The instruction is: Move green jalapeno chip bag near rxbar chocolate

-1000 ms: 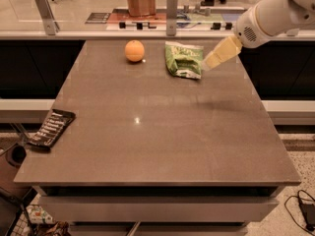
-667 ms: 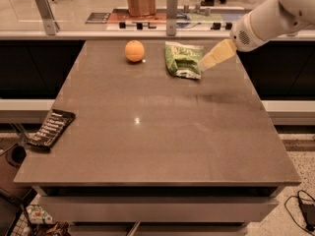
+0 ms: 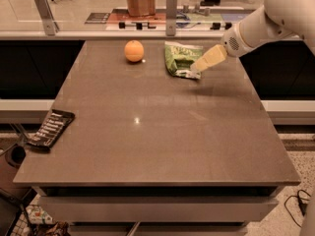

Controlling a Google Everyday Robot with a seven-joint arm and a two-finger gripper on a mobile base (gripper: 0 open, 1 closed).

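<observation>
Brown table top (image 3: 162, 132) holds the green jalapeno chip bag (image 3: 180, 58) at upper middle. The gripper (image 3: 197, 67) has slid a bit left, onto the bag's right edge. Has it grabbed hold? Not yet. The rxbar chocolate (image 3: 50, 128) waits far off at the left edge, but the grasp comes next.

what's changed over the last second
The gripper edged slightly left and is now at the right edge of the chip bag. The bag, the orange and the rxbar at the table's left edge stayed where they were.
</observation>
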